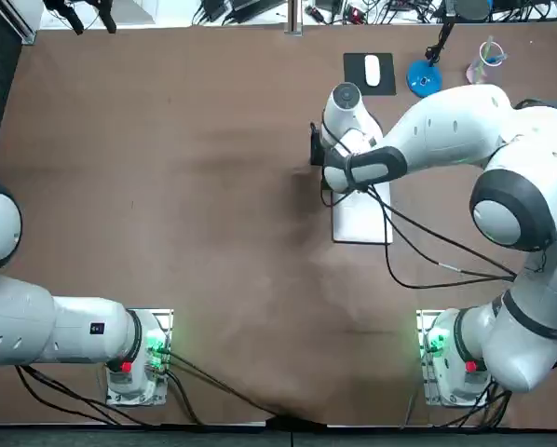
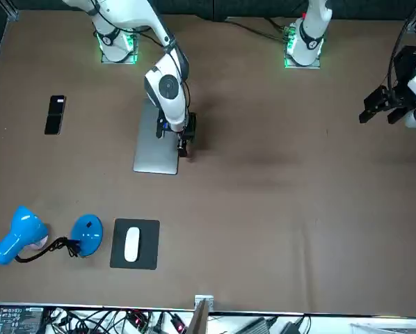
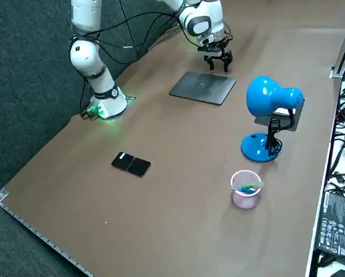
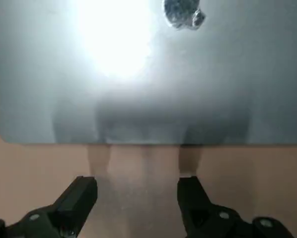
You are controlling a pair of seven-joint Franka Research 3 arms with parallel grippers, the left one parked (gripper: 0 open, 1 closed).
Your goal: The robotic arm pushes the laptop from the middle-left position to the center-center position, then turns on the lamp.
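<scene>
Right of centre on the desk (image 1: 167, 186), overhead view: closed laptop (image 1: 362, 222) flat, long axis near-to-far, immediately right of right tool (image 1: 315, 147), fingers (image 4: 81, 191) spread and facing its left long edge, contact unclear.

- Flat silver-grey closed laptop (image 1: 360, 222) on brown surface (image 1: 185, 186), right of centre; far end hidden under white right arm.
- Right claw (image 1: 316, 154) just left of that far end.
- White mouse (image 1: 372, 70) on black pad (image 1: 355, 84); blue lamp base (image 1: 424, 79) beside.
</scene>
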